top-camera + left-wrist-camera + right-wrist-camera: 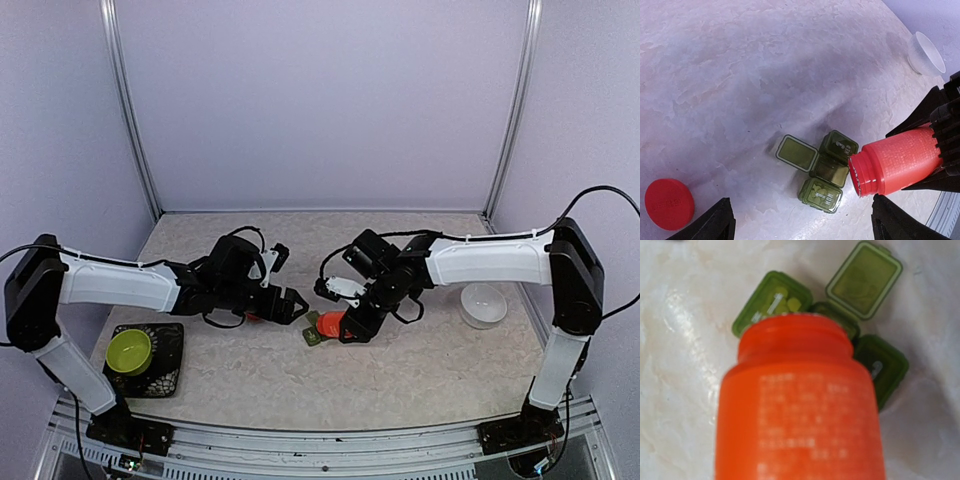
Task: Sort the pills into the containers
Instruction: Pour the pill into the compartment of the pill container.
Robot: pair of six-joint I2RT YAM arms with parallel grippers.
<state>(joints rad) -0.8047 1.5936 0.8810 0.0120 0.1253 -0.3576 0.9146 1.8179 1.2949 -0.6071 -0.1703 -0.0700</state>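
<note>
My right tool (pixel 348 325) pinches the red bottle (pixel 897 162) over the pill box's (pixel 821 194) empty-looking open cell (pixel 830 171), left tool (pixel 802 222) spread: I judge sorting barely begun.

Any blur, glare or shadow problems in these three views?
Right wrist: the orange bottle fills the frame out of focus, its label unreadable, with glare on the tabletop at left. Left wrist: sharp; a broad soft shadow lies across the pill box. Top external: even light, no glare, but the pill box is tiny there.
</note>
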